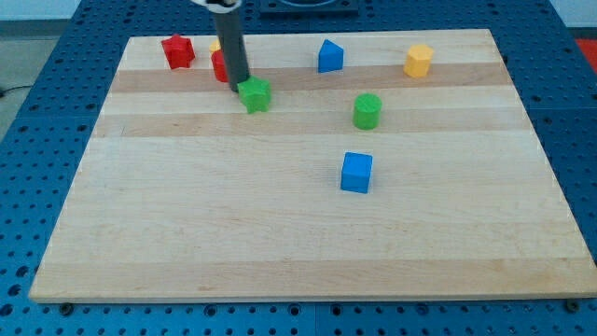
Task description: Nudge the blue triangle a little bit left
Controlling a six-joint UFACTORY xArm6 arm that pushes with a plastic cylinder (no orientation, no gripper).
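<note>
Blue triangle (pixel 330 56) sits near the view's top, centre-right, free on all sides w/ bare wood to its left, so a short leftward nudge looks clear. My tip (pixel 239 86) is well apart from it, off to the view's left, touching or just beside the green star-ish block (pixel 255 95), w/ a red block (pixel 220 65) partly hidden behind the rod. No pincer on this rig, just a plain rod. To push left I'd judge the tip must get round to the triangle's right side. Blocks look smooth, matte plastic; board (pixel 298 243) is pale striped wood.
</note>
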